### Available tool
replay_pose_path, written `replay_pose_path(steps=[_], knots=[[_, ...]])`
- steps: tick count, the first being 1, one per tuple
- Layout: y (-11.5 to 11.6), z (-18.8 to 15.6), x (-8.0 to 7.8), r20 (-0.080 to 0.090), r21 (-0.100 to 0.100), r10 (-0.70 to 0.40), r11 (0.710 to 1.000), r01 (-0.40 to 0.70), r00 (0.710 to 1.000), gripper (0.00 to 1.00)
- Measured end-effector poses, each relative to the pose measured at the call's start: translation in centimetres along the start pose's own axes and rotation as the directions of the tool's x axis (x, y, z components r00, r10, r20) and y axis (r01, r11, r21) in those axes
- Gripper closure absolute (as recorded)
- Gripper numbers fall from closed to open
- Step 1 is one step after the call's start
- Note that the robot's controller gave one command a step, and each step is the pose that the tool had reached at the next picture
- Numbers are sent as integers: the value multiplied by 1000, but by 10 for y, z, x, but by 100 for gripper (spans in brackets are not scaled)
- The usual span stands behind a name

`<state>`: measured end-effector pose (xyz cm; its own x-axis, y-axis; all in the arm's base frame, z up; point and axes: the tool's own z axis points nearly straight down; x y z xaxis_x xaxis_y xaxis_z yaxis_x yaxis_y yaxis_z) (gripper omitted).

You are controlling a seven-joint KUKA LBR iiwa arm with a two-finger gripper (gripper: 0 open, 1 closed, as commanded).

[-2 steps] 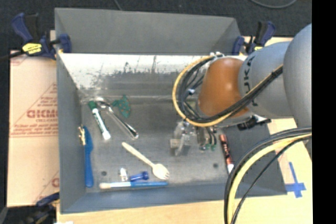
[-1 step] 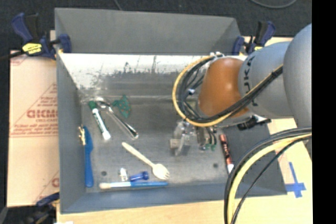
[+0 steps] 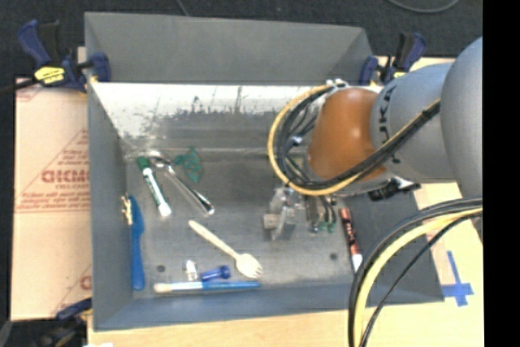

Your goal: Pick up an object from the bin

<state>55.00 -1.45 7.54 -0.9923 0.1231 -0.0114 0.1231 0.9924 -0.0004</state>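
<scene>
On the right-centre floor of the bin (image 3: 219, 53), the gripper (image 3: 280, 222) stands low, judged poised to grasp, apart from the cream fork (image 3: 226, 246); claw state cannot be told.

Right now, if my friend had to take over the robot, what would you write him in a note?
Gripper: low in the grey bin, right of the middle. I cannot tell if it is open or shut, and I see nothing held.
Nearest things: cream plastic fork to its lower left, red and black pen by the right wall.
Further left: white marker and blue toothbrush.
Done: nothing lifted out yet.
Left: grip one thing and lift it out.
</scene>
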Motion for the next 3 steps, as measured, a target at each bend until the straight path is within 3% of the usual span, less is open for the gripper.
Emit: replay_pose_path(steps=[2, 3], knots=[[-1, -56, 1, -9, 1, -1, 1000, 1, 1000, 100], [-1, -91, -1, -2, 0, -1, 1000, 1, 1000, 100]])
